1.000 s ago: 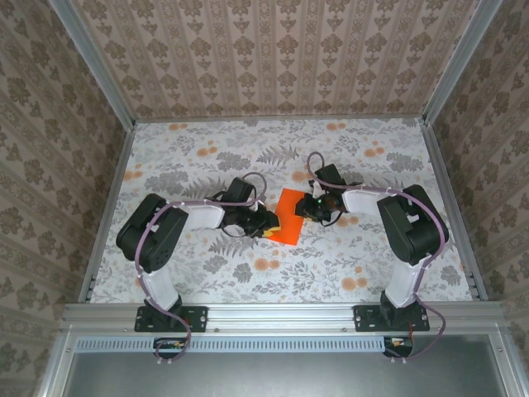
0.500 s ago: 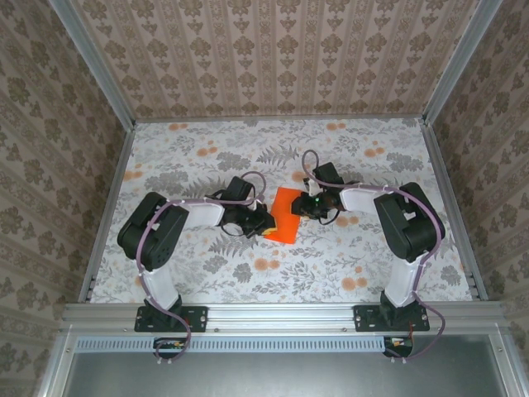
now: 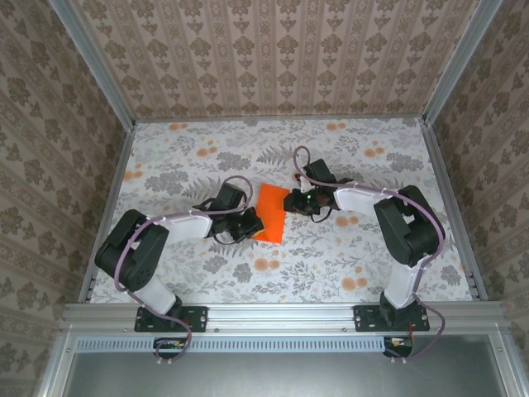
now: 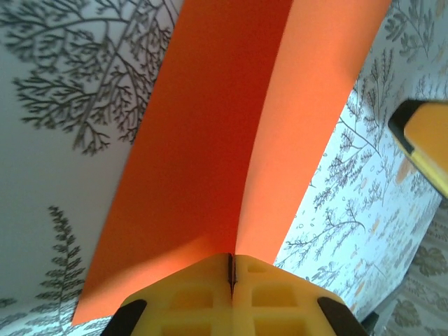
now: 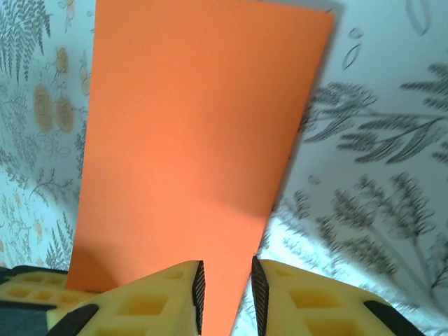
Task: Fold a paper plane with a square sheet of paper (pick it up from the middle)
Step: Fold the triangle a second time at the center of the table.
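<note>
Patterned wallpaper on three sides; flower-and-fern print on the counter (image 3: 347, 248). The square sheet of paper (image 3: 270, 212) is near the middle of the counter, between my two wrists. From the top camera it reads as a narrow slanted orange patch, and both long sides of it run under my dark wrist housings, so the contact points are too small to make out there. Left wrist view: the sheet (image 4: 210, 140) is bent along a line running its length, shaded panel left, brighter panel right. Its far end is cut off by the top of the frame, and its near edge disappears behind my yellow pads (image 4: 189, 301). My left jaws are fully closed, pads meeting in a thin dark seam, with the bend of the sheet pinched right at that seam. A yellow black-edged piece (image 4: 423, 136) pokes in at the right border, cut off; I cannot tell which part it is. Right wrist view: the sheet (image 5: 196, 140) stretches away from me, its far right corner visible, its far left corner clipped by the frame, its near left part hidden behind my pad (image 5: 140, 301). My right jaws stand slightly apart, a narrow gap. The sheet's near edge runs into that gap along the left pad, with counter print showing beside it; no squeeze on the paper visible.
</note>
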